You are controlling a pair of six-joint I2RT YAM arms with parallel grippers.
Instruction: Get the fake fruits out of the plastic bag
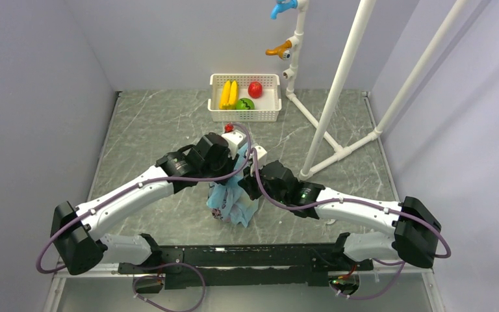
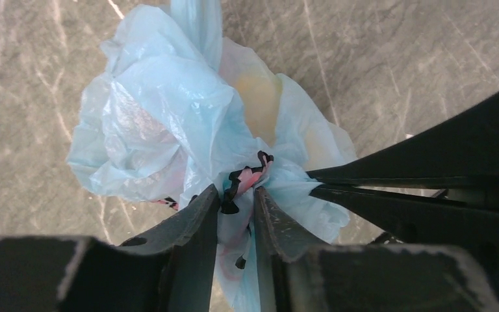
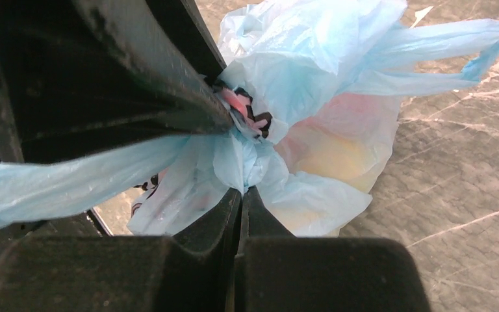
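The light-blue plastic bag (image 1: pixel 232 201) hangs bunched between my two grippers at the table's middle. My left gripper (image 2: pixel 237 195) is closing on a printed fold of the bag (image 2: pixel 162 110). My right gripper (image 3: pixel 242 190) is shut on another fold of the bag (image 3: pixel 312 65) right beside it. In the top view the left gripper (image 1: pixel 242 155) and right gripper (image 1: pixel 250 174) nearly touch. A yellow fruit (image 2: pixel 260 97) shows through the film, and an orange-yellow one (image 3: pixel 338 143) shows in the right wrist view. A small red thing sits on my left wrist. A red round fruit (image 1: pixel 255 89) is in the basket.
A white basket (image 1: pixel 243 117) at the back holds two bananas (image 1: pixel 229 94) and a green fruit (image 1: pixel 245 104). A white pipe frame (image 1: pixel 338 84) stands at the back right, its foot reaching to near my right arm.
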